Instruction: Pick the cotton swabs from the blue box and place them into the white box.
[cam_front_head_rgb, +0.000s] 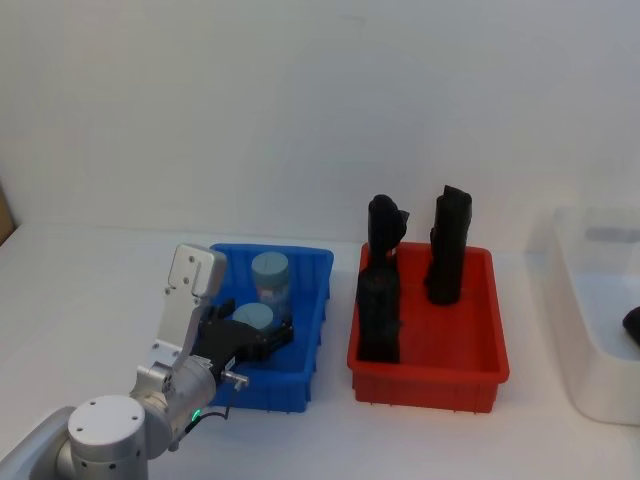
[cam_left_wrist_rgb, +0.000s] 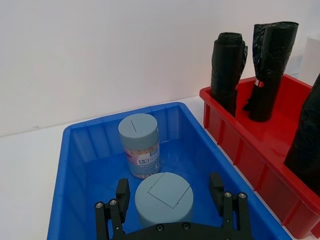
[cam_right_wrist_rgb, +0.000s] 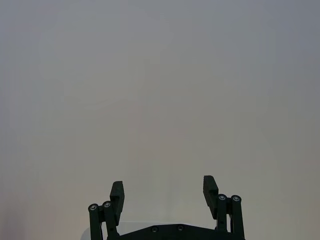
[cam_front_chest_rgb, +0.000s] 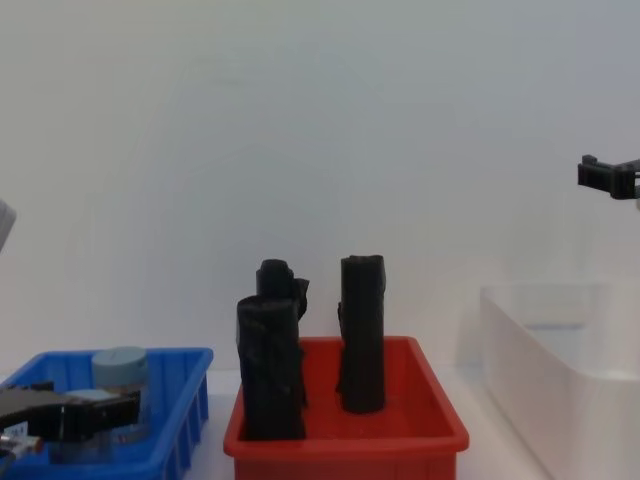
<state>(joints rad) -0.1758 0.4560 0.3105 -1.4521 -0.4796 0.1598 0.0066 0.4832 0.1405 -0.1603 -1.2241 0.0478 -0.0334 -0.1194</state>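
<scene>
I have the left gripper (cam_left_wrist_rgb: 169, 186) down inside the blue box (cam_left_wrist_rgb: 85, 150). Its fingers (cam_left_wrist_rgb: 122, 192) are spread on either side of the nearer tub of cotton swabs (cam_left_wrist_rgb: 164, 200), which stands upright about mid-box, and nothing is clamped yet. A second tub (cam_left_wrist_rgb: 139, 145) stands just behind it toward the far wall, so I'd keep the fingertips short of that one. I'd sink a little so the pads meet the clear body below the lid, then close gently and evenly. Next I'd lift straight above the rim, high enough to pass over the black rolls (cam_front_head_rgb: 445, 245) in the red bin (cam_front_head_rgb: 430, 385), toward the white box (cam_front_head_rgb: 585, 350) at the table's right edge. The right gripper (cam_right_wrist_rgb: 164, 187) hangs raised, fingers apart, idle.
</scene>
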